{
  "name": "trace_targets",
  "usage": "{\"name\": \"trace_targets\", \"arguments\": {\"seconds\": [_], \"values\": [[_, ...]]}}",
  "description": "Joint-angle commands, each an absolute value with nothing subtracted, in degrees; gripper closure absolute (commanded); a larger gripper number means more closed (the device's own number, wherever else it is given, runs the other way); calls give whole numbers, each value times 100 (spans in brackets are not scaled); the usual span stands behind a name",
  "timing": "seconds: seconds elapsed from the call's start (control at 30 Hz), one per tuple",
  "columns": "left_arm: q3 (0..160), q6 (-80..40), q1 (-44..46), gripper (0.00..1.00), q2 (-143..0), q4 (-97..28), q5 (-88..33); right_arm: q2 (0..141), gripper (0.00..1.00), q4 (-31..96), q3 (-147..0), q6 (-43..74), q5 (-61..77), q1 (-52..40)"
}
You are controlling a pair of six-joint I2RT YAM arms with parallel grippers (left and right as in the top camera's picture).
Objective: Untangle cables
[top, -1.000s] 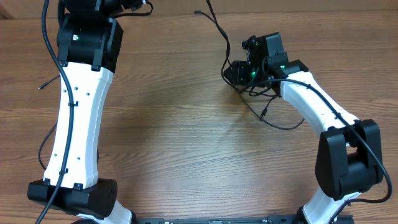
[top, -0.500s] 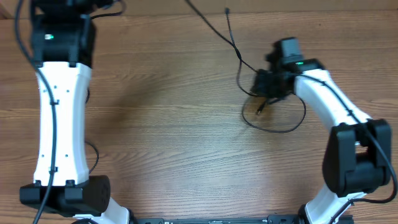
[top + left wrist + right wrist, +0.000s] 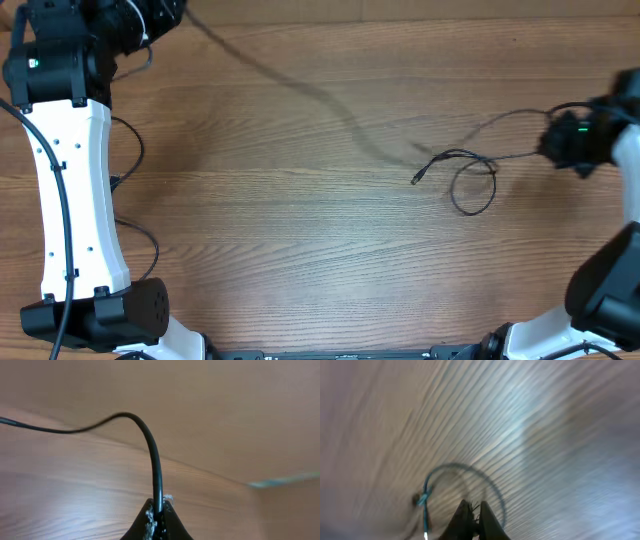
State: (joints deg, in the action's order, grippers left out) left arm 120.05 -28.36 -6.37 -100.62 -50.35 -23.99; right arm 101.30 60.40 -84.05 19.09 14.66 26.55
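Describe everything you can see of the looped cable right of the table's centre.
The cable is thin, black and flexible, rubbery-looking. It lies on the wooden table, curled in one loop, its small plug tip at the left end. One strand runs right to the right gripper, shut, apparently on it. A second strand, blurred, climbs up-left to the left gripper, shut on it; whether that is the same cable is unclear.

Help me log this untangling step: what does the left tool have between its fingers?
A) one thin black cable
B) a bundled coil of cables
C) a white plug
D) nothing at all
A: in the left wrist view the left tool is shut on a single thin black cable, which rises from the fingertips and arcs away to the left.
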Motion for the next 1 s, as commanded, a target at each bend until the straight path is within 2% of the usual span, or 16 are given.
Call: {"name": "trace_targets", "arguments": {"seconds": [0.0,0.2,0.37,0.53,0.8,0.97], "values": [[12092,-2073,-646,96,-9961,-5334,-528,9977,96,6187,-8923,2078,1557,3284],[12092,-1592,-635,96,-9961,-5680,178,9977,96,6278,-9157,2126,1955,3835],[12095,-1372,-620,96,-9911,-5669,329,9977,96,6447,-9157,2436,1313,3833],[12095,-1374,-718,96,-9461,-5365,941,9998,96,6549,-9150,2792,703,3833],[12095,-1367,-1092,96,-8646,-4768,2383,10208,96,6615,-9144,2834,648,3833],[12095,-1022,-1500,96,-8484,-4792,2279,10304,96,6632,-9109,2781,871,3826]]}}
